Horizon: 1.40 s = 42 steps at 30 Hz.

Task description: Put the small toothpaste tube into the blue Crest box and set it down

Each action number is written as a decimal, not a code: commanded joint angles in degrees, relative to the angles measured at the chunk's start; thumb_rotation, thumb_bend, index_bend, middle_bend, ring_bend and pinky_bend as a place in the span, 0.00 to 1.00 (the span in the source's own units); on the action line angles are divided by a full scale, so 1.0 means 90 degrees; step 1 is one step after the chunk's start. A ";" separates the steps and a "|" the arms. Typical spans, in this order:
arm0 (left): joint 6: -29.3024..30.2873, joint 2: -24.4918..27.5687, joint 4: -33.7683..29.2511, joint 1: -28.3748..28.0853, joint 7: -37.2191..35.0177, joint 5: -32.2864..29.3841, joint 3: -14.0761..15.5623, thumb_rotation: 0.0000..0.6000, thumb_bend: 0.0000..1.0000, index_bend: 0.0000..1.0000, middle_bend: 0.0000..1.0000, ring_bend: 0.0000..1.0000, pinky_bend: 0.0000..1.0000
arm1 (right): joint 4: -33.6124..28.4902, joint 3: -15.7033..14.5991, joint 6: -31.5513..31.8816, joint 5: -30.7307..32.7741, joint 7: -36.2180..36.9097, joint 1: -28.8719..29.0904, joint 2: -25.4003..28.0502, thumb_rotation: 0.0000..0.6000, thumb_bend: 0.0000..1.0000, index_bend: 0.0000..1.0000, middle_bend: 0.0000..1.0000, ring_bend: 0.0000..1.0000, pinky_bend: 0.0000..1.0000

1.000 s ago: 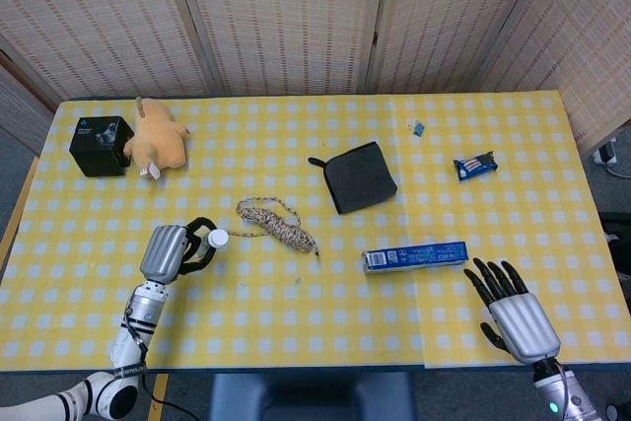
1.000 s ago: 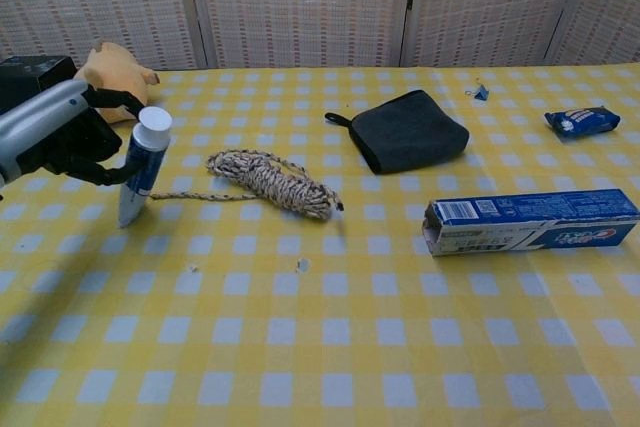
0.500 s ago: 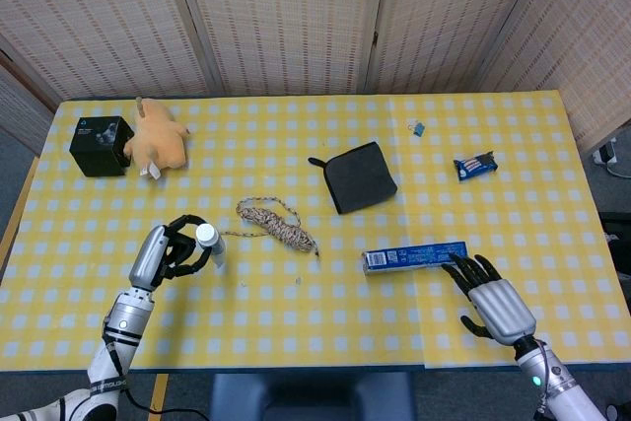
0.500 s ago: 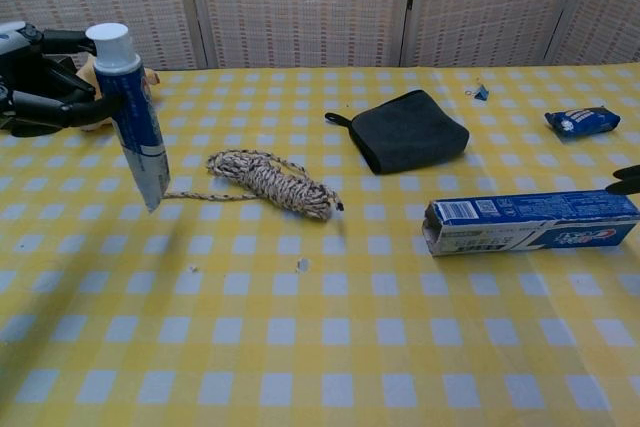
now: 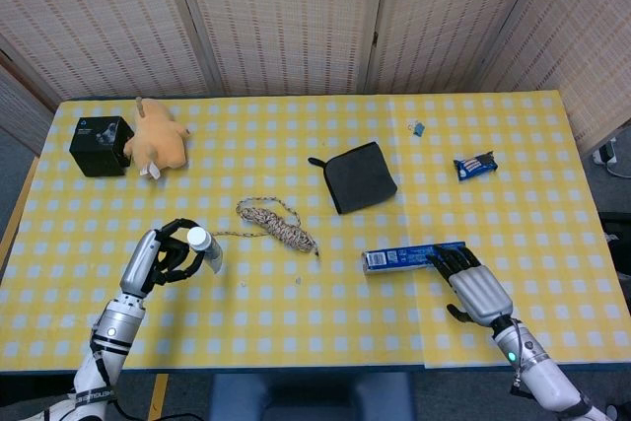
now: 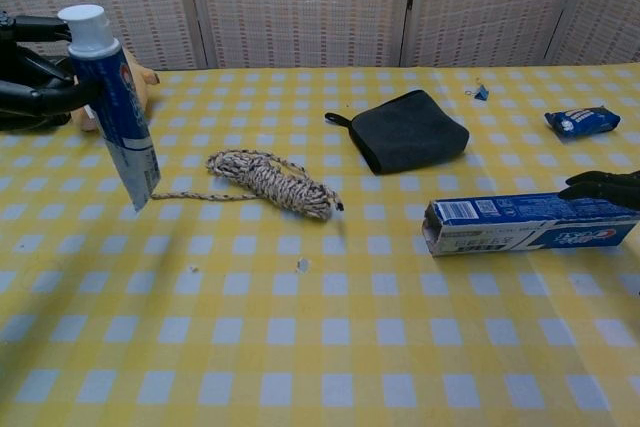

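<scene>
Holding the small toothpaste tube (image 6: 112, 97) near its white cap, my left hand (image 5: 163, 253) has its fingers wrapped around the upper end, and the tube hangs cap-up with its flat crimped end pointing down, clear of the yellow checked table (image 5: 296, 322). Just to the right of that hand lies a coiled rope (image 5: 278, 220), its loose strand trailing back toward the tube. Farther behind my left hand sit a black box (image 5: 101, 145) and an orange plush toy (image 5: 158, 145), touching each other.

Over on my other side, my right hand (image 5: 471, 285) lies low with its fingers stretched forward and somewhat apart, the fingertips (image 6: 600, 185) reaching the far right end of the blue Crest box (image 6: 530, 223); whether they actually press on it I cannot tell, and nothing is gripped. The box lies flat, its open flap end pointing toward my left hand. Beyond it rest a dark folded cloth (image 5: 360, 176) and a small blue snack packet (image 5: 475, 166).
</scene>
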 commanded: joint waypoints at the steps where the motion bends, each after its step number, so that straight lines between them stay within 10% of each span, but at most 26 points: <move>1: 0.0014 0.0032 -0.0027 0.0018 -0.0012 0.0014 0.0008 1.00 0.77 0.90 1.00 1.00 1.00 | 0.0022 0.0130 -0.0019 0.0161 -0.0087 0.0097 -0.0145 1.00 0.35 0.03 0.02 0.08 0.04; 13: 0.0044 0.0150 -0.0030 0.0046 -0.0043 0.0094 0.0030 1.00 0.78 0.90 1.00 1.00 1.00 | 0.0850 0.0627 -0.0526 0.1240 -0.0718 0.0718 -0.1090 1.00 0.35 0.24 0.06 0.12 0.11; 30: 0.0105 0.0138 0.0119 0.0056 -0.0063 0.0088 -0.0003 1.00 0.78 0.90 1.00 1.00 1.00 | 0.1177 0.0692 -0.0650 0.1584 -0.0466 0.1085 -0.1393 1.00 0.35 0.26 0.07 0.13 0.13; 42: 0.0200 0.0197 -0.0018 0.0108 -0.0023 0.0181 0.0038 1.00 0.78 0.90 1.00 1.00 1.00 | 0.1410 0.0562 0.0117 0.1180 -0.0558 0.0966 -0.1681 1.00 0.35 0.57 0.33 0.38 0.45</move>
